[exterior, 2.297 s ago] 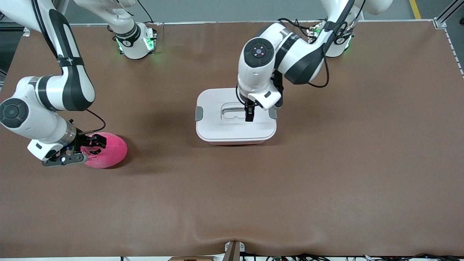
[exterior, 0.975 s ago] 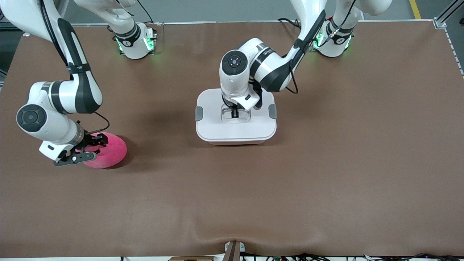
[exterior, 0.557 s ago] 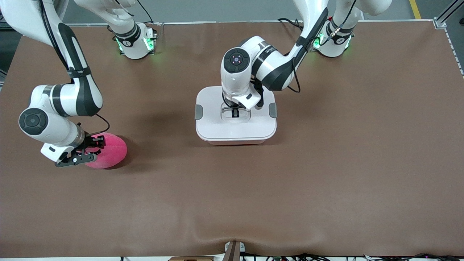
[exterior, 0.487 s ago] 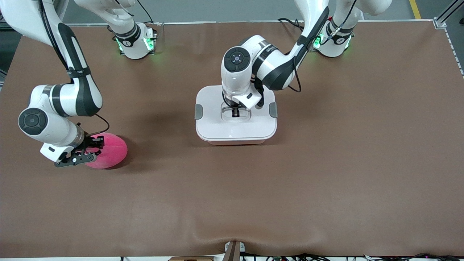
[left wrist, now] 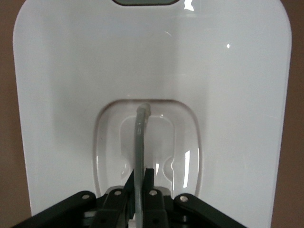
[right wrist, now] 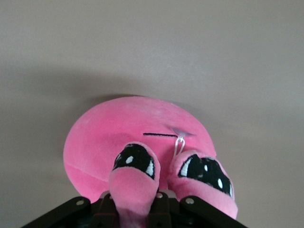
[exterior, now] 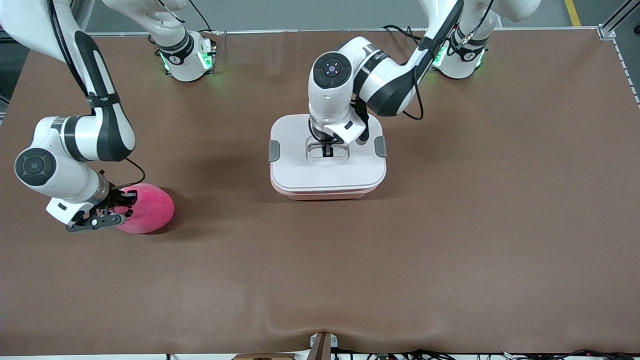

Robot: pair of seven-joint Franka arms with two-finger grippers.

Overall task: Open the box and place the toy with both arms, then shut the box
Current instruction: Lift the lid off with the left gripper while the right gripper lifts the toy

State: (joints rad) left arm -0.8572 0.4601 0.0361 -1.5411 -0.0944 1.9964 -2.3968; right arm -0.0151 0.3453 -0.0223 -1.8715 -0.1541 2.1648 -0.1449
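My left pincer [exterior: 327,149] and arm crowd the white lid [exterior: 327,172] above the box [exterior: 327,192] mid-surface, my right pincer [exterior: 107,214] blocks the toy [exterior: 147,207] near the right arm's edge, while the surface [exterior: 450,250] lies open along the camera-side edge.

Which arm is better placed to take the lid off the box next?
The left. Its pincer is shut on the lid's handle, and the lid already sits raised above the pink box. The right pincer is shut on the toy, toward the right arm's end of the table.
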